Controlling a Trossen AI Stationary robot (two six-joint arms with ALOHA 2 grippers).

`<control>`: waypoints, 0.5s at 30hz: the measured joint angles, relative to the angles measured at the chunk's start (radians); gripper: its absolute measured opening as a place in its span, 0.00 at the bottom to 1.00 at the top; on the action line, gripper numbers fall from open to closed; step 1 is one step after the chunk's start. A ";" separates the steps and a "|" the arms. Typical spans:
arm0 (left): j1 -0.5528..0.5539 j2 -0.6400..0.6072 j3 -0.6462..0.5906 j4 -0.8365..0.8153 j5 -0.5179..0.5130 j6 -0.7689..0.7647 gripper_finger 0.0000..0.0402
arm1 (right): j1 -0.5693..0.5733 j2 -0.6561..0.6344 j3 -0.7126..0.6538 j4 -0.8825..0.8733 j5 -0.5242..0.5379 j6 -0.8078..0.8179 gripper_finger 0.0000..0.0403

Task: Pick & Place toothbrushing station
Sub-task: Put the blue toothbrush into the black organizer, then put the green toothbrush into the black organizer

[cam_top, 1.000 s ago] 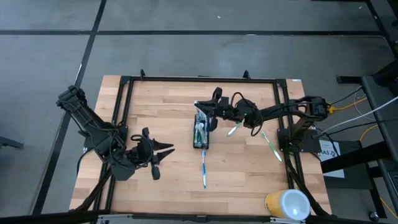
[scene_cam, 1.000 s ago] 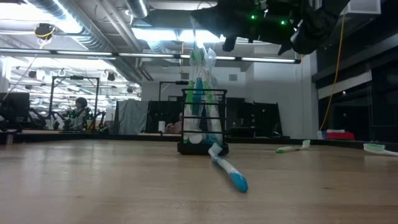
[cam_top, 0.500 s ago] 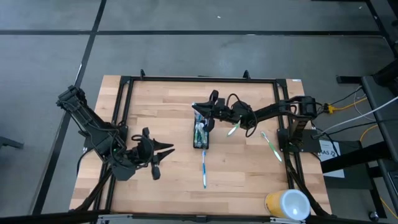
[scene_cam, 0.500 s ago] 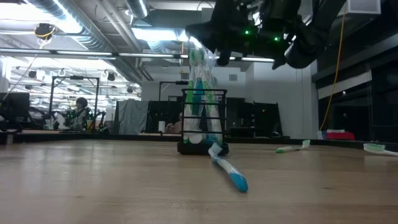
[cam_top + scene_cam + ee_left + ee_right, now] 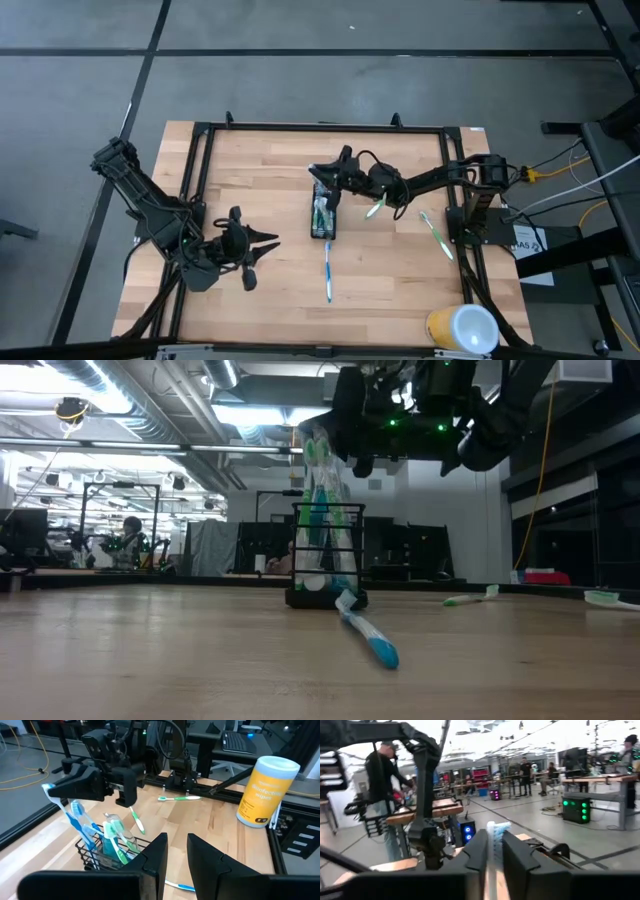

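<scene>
The black mesh holder [image 5: 322, 222] stands mid-table with several blue-white and green-white toothbrushes upright in it; it also shows in the low view [image 5: 327, 555] and the left wrist view [image 5: 107, 855]. My right gripper [image 5: 328, 175] is just above the holder's far end, starting to open around a blue-white toothbrush [image 5: 55, 800]. My left gripper [image 5: 262, 250] waits open near the table's left front. A blue-white toothbrush [image 5: 328, 270] lies flat in front of the holder. Two green-white toothbrushes [image 5: 375, 207] [image 5: 435, 235] lie flat to its right. My right gripper is loosening its hold on the blue-white toothbrush between its two fingers close under the brush head [image 5: 497, 827], which sticks out past the fingertips. The fingers come from the table's right, about level. The handle [image 5: 67, 820] slants down among the brushes in the holder.
A large yellow-and-white round canister of wipes [image 5: 463, 328] stands at the table's front right corner. A black frame [image 5: 320, 127] runs around the table top. Bare wood lies between my left gripper and the holder. People and benches show in the room beyond.
My right gripper has moved a little toward the table's left and down over the holder, and still points about level. The held toothbrush has stayed upright above the holder.
</scene>
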 joint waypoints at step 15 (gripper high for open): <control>-0.019 0.000 0.000 0.002 0.000 -0.019 0.17 | 0.000 -0.048 0.000 0.030 0.021 0.016 0.39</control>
